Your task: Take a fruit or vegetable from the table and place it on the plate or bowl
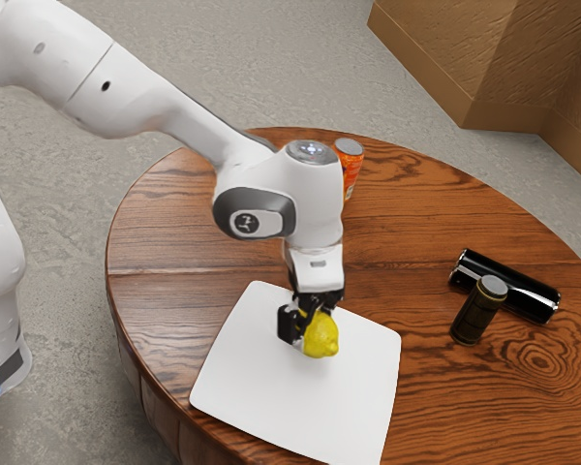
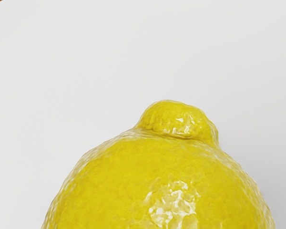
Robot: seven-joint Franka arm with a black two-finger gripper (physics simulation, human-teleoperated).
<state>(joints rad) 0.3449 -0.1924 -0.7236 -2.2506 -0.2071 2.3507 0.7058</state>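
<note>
A yellow lemon (image 1: 321, 336) hangs between the black fingers of my gripper (image 1: 310, 327), which is shut on it just above the middle of the white square plate (image 1: 261, 387). The plate lies flat at the front of the round wooden table (image 1: 436, 213). In the wrist view the lemon (image 2: 167, 186) bulges large right under my hand, its nub end pointing away, with the plate's white surface (image 2: 86, 71) behind it.
An orange can (image 1: 349, 165) stands behind my wrist near the table's far side. A black cylinder and a dark bottle (image 1: 476, 310) lie toward the exterior view's right. A wooden cabinet (image 1: 494, 58) stands at the upper right, off the table.
</note>
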